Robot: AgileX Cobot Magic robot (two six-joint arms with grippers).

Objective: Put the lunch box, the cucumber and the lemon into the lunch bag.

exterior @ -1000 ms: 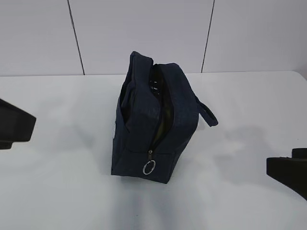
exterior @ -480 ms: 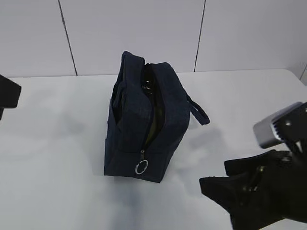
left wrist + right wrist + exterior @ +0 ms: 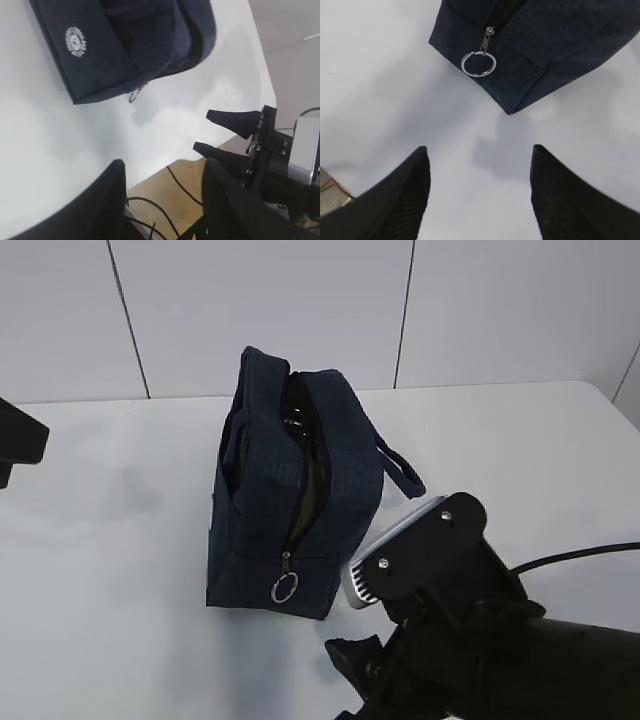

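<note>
a: on the left, the left gripper (image 3: 162, 200) hangs off the white surface (image 3: 120, 570), jaws apart, nothing between them.

b: centre, the lunch bag (image 3: 290, 490) stands upright, zipper open along the top, ring pull (image 3: 285, 588) dangling at the near end.

a: right, the right gripper (image 3: 480, 195) hovers just before that ring pull, jaws spread, empty.

A plain white table (image 3: 120, 570) filled the foreground, its matte top catching soft, even light and faint grey shadows. Behind it stood a wall (image 3: 260, 310) of pale grey-white panels split by thin dark vertical seams. Past the table's rounded corner, a brown floor (image 3: 172, 187) lay crossed by black cables (image 3: 160, 210).
</note>
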